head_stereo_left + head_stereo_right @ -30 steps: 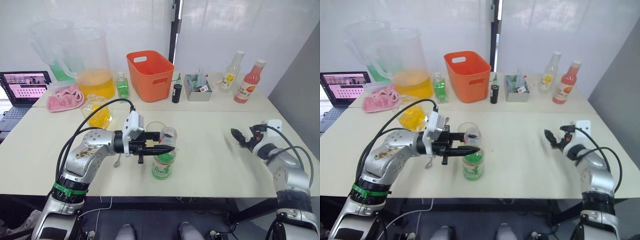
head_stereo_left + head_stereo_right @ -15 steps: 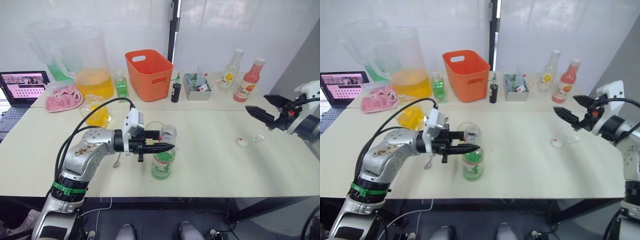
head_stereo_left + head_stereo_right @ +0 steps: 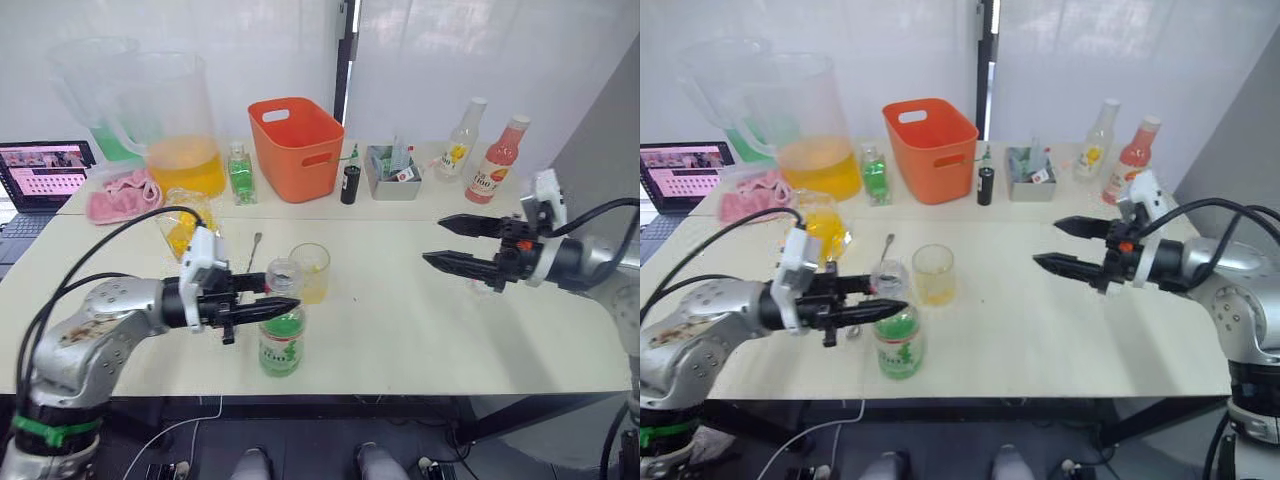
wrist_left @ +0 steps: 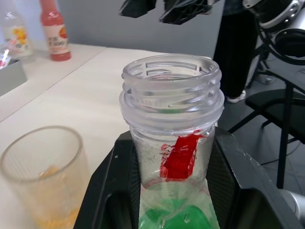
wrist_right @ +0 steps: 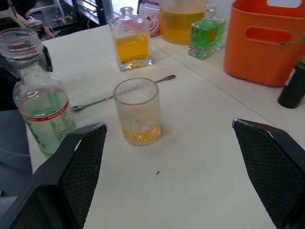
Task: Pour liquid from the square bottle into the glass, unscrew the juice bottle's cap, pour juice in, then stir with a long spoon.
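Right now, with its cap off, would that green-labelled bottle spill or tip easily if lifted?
Probably spill-prone: the juice bottle has an open mouth and holds liquid. It looks like thin plastic, so a hard squeeze might dent it. The left gripper holds its neck, high up, so the body might swing.

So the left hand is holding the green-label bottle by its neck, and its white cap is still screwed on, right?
Not quite. The left hand does hold the juice bottle by the neck, but the cap is off: the left wrist view shows its bare threaded mouth open.
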### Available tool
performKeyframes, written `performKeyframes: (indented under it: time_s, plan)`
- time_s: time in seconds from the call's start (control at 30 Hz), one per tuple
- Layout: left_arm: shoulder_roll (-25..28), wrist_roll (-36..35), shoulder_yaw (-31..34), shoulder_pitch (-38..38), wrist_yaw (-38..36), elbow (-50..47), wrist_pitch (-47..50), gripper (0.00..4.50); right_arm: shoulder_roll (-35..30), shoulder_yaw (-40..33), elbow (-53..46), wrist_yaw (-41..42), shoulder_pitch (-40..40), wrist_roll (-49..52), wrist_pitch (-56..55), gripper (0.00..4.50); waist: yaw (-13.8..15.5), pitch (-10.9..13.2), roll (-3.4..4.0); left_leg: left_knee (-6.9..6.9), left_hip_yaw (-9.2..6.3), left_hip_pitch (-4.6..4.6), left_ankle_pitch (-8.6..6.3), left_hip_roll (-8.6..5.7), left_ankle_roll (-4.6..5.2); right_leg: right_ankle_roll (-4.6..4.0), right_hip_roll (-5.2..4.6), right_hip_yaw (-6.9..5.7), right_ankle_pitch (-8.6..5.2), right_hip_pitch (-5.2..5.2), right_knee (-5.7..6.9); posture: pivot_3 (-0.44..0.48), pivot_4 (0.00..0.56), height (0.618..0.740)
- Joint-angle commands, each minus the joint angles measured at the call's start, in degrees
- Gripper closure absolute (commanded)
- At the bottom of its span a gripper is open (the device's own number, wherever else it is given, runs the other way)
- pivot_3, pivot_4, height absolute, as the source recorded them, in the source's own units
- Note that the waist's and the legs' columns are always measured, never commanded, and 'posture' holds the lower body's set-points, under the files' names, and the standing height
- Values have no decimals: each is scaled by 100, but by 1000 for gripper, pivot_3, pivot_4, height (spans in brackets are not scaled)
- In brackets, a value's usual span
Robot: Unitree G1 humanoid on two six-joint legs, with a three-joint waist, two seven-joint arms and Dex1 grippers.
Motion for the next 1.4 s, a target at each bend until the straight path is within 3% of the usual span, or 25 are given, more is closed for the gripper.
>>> performKeyframes:
  time_s: [0.03, 0.13, 0.23, 0.6, 1.0, 1.4]
  plan:
    - [189, -591, 710, -109, 482, -220, 415, 3092, 72, 141, -25, 130, -238, 64, 26, 46, 13, 2, -4, 0, 0, 0, 0, 0, -1, 0, 0, 0, 0, -1, 0, 0, 150, 722]
    - [411, -352, 884, -68, 541, -51, 282, 3092, 124, 304, -5, 286, -319, 47, 11, 46, 33, 4, -7, -1, 0, -6, -4, -1, -7, 0, -1, -2, 0, -1, -10, 0, 150, 722]
    - [523, 454, 675, -311, 712, 455, -358, 3092, 247, 367, -34, 245, -383, 33, -43, 46, 37, 4, -7, -6, 0, -9, -25, -1, -40, -1, -2, -2, 0, -2, -16, 0, 150, 722]
    - [-16, 1946, -644, -2114, 976, 2054, -1295, 3092, 375, -24, -907, -402, 271, 277, 130, 46, 192, 4, -8, -21, 0, -31, 0, -1, 0, 2, 2, -8, 1, -25, -9, 0, 150, 722]
    - [-980, 4041, -1705, -3514, 1233, 4236, -4565, 3092, 516, -516, -1847, -1417, 1107, 456, 266, 46, 302, 4, -9, -15, -1, -69, 4, -2, 0, 31, 4, -7, 21, -61, 2, 0, 150, 722]
    - [-1412, 5122, -2198, -3822, 1519, 5598, -6671, 3092, 424, -601, -2165, -1766, 1326, 728, 394, 46, 324, 3, -9, -7, -1, -72, 4, -2, 0, 47, 4, -6, 30, -59, 7, 0, 150, 722]
